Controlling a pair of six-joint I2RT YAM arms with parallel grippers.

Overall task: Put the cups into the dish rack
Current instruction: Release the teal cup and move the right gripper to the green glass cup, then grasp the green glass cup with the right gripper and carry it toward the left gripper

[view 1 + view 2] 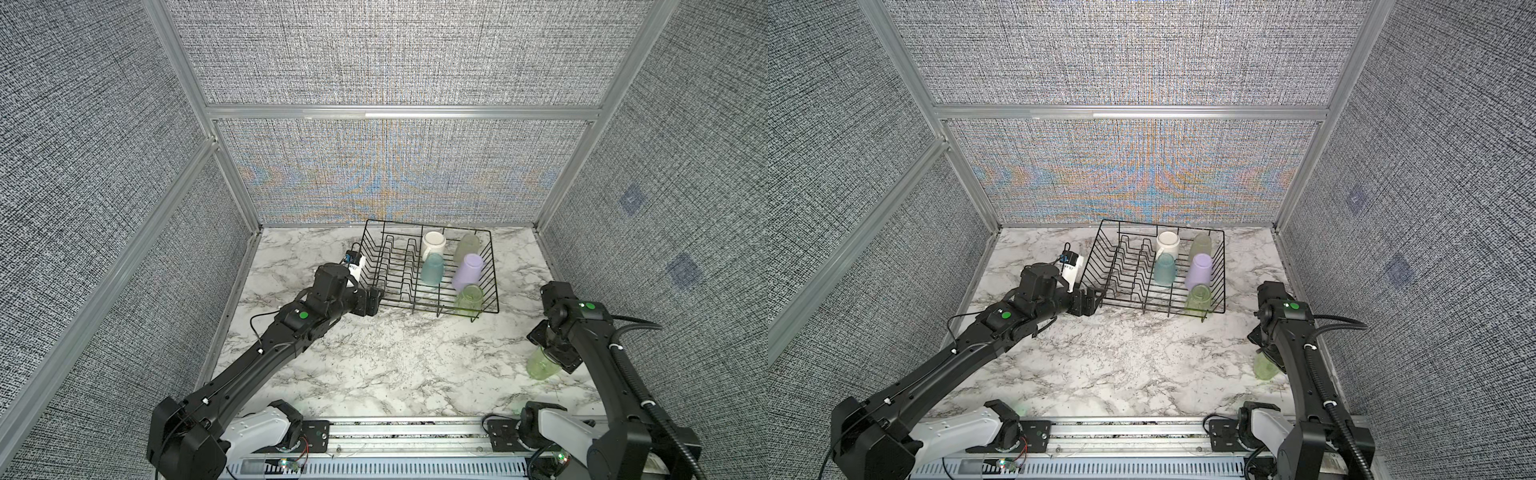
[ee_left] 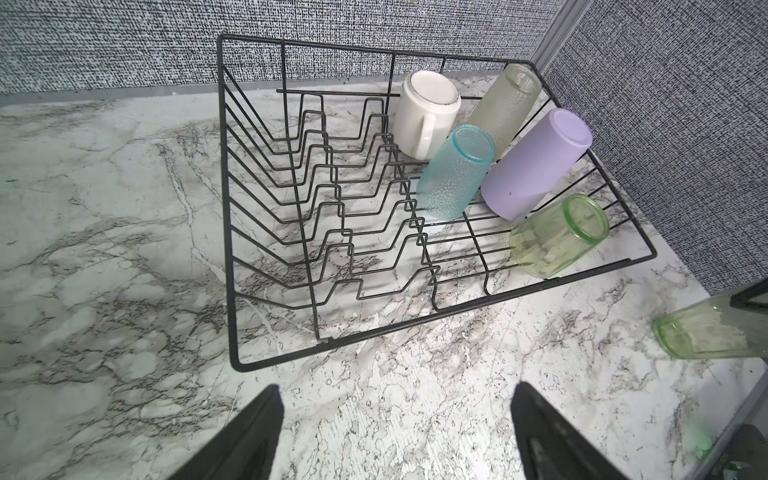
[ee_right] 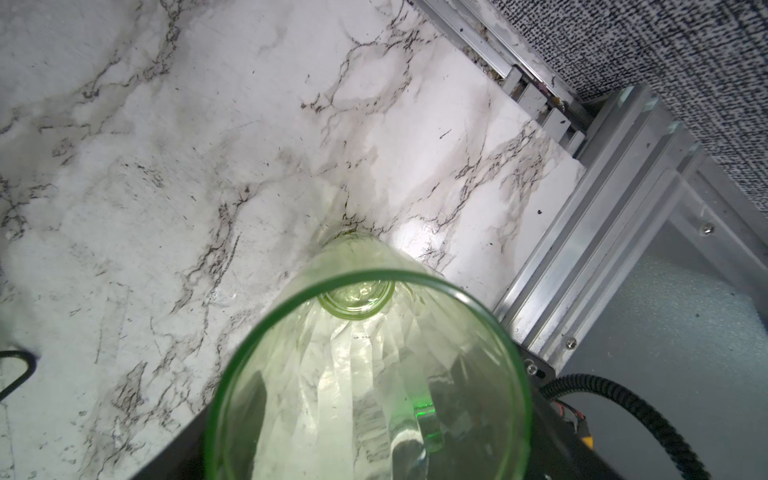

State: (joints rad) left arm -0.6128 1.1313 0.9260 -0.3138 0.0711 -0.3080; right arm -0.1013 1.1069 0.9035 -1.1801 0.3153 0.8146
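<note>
Where the dish rack (image 1: 395,270) stood: toward the back of the marble table (image 1: 374,374), its zigzag dividers (image 2: 332,208) taking up its left half and all the loaded cups in its right half
white mug (image 2: 424,116): bottom up in the rack's right half, back row, next to the dividers, handle turned toward the rack's front
frosted green tumbler (image 2: 505,104): bottom up in the rack's back right corner, just beside the mug
teal cup (image 2: 455,172): bottom up and leaning, in front of the mug, next to the dividers
lavender cup (image 2: 536,162): bottom up and leaning, just beside the teal cup on its right, in front of the frosted green tumbler
clear green tumbler (image 2: 559,235): bottom up in the rack's front right corner, in front of the lavender cup
loose green tumbler (image 1: 540,365): outside the rack, well apart from its front right corner, forward of it and to the right; tilted, base toward the table, mouth up in the right gripper (image 1: 555,351); whether the base touched the table could not be told
right gripper (image 1: 1268,353): closed round the loose green tumbler near its mouth; in the right wrist view the glass filled the space between its jaws, rim close to the camera
left gripper (image 2: 397,386): jaws wide with nothing between them, just off the rack's front left corner and pointing at the rack; in the left wrist view its fingers (image 2: 249,436) stood over the table
</note>
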